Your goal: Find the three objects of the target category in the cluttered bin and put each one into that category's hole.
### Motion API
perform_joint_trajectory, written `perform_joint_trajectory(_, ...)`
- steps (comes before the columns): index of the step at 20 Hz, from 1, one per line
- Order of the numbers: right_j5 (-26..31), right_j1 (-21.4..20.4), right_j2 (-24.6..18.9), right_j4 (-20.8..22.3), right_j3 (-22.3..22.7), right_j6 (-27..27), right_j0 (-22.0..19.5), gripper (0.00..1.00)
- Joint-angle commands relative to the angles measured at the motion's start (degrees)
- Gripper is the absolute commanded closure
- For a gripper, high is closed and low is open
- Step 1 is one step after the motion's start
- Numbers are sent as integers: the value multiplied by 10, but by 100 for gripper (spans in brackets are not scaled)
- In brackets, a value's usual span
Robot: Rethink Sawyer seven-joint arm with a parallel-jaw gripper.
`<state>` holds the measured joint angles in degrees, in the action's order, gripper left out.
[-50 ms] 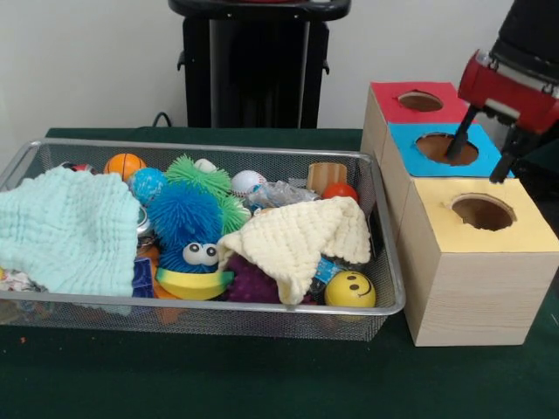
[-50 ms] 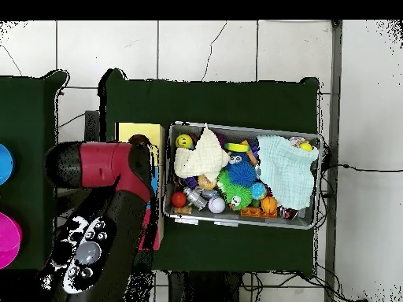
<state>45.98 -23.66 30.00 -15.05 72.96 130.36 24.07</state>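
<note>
The tool [image 1: 479,159] hangs over the blue-topped box [image 1: 441,150], its two dark fingers [image 1: 460,135] spread apart with nothing between them, one tip at the edge of that box's round hole [image 1: 446,148]. The blue box sits between a red-topped box [image 1: 417,103] behind it and a yellow-topped box [image 1: 480,262] in front, all three in a row just beside the wire bin [image 1: 384,301] on the green worktop [image 1: 218,375]. The bin holds a jumble: a pale green cloth [image 1: 65,229] at one end, a cream cloth [image 1: 293,237] draped over toys near the boxes, a spiky blue ball with eyes [image 1: 186,220], a green spiky ball [image 1: 203,176], a yellow smiley ball [image 1: 350,289], an orange ball [image 1: 125,164] and a baseball [image 1: 247,182]. From overhead, the red arm [image 2: 110,169] covers most of the boxes.
</note>
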Motion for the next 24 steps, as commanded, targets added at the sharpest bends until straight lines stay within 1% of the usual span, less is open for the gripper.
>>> perform_joint_trajectory(1,111,-56,0,5,5,83,-18,0)
perform_joint_trajectory(4,118,-69,4,18,-4,58,-28,0)
perform_joint_trajectory(9,83,-83,5,50,-7,-1,-64,0)
perform_joint_trajectory(15,50,-86,9,97,-17,-32,-103,0)
perform_joint_trajectory(17,40,-92,0,111,-16,-48,-119,0)
perform_joint_trajectory(22,3,-112,-26,144,9,-75,-159,0)
perform_joint_trajectory(24,-19,-118,-39,157,21,-86,-180,0)
